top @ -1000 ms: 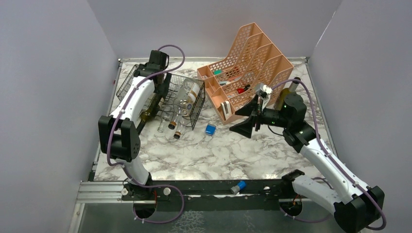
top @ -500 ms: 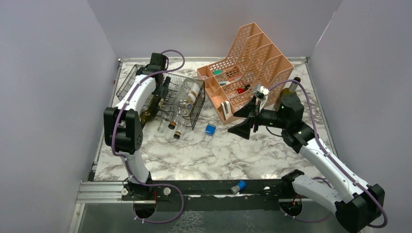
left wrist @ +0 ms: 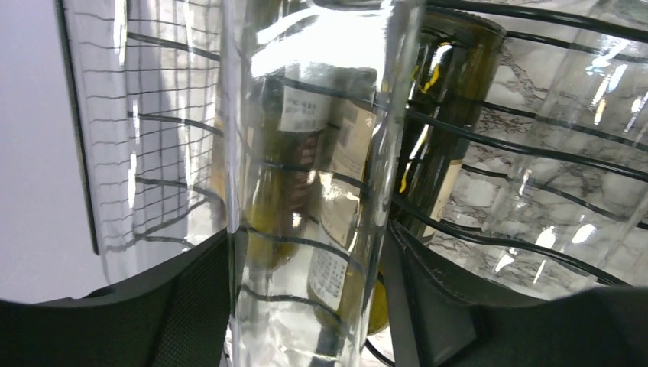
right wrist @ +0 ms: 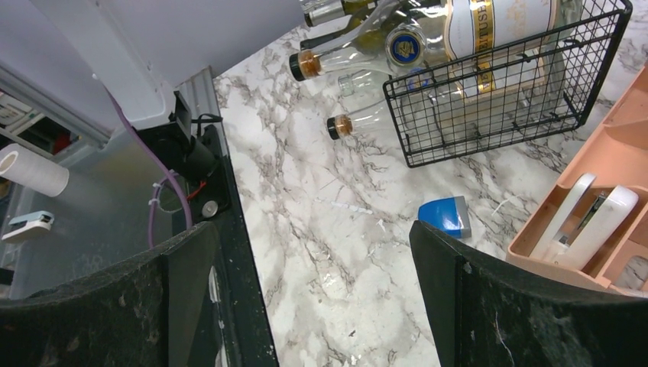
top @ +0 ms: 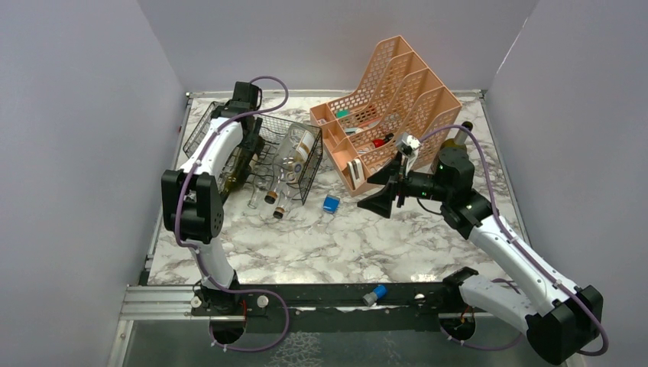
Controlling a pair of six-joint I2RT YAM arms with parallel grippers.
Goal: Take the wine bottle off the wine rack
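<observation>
The marbled surface (top: 344,237) carries the black wire wine rack (top: 306,180). Inside the rack lies a clear wine bottle (left wrist: 313,153), grasped by the left end effector (left wrist: 309,245), one finger against each side. Right of the rack, the right end effector (right wrist: 313,252) hangs released, spread wide.

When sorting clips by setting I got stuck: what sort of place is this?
Likely a robot test cell, not a home: plain grey walls box in a marble-patterned table, left arm and right arm bolted at its edge.
</observation>
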